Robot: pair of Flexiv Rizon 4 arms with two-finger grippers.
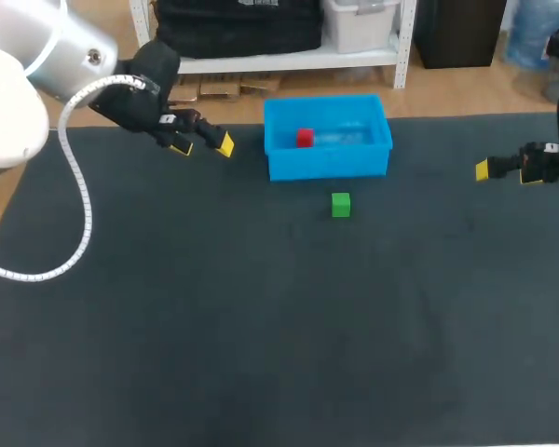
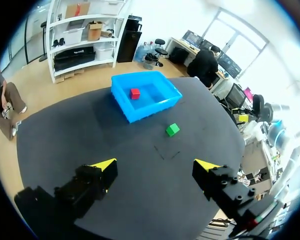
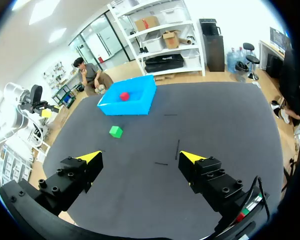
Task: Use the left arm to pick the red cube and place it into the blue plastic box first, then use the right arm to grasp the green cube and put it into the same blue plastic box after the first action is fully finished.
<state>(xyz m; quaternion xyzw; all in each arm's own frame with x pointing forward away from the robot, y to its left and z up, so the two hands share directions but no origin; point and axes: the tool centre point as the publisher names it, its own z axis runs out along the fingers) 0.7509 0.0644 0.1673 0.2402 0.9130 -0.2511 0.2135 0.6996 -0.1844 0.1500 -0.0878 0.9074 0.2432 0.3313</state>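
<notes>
looming closest, my left arm (image 1: 19,84) fills the corner, pale and bulky, with a white coiled cable (image 1: 79,200) looping off it over the dark surface (image 1: 261,354). left claw (image 1: 203,145) hangs with its fingers spread wide and nothing between them: released, empty. it sits off to the left of the blue plastic box (image 1: 328,168), clear of the rim, and i read that as leaving the way free for my other arm.

moving right, inside the box, there's the red cube (image 1: 305,138)! small, bright, sharp-edged, resting on the floor of the box toward its left half, apart from the walls as far as i can tell. first half of the job looks done to me.

next along, the green cube (image 1: 341,205) sits flat on the surface just in front of the box's front wall, near it but not touching. it's a tidy little block with nothing crowding it, so i'd judge a grab from above is open.

far right, my right claw (image 3: 140,157) waits well apart from the cube, yellow tips wide, holding nothing. its turn, i'd say.
</notes>
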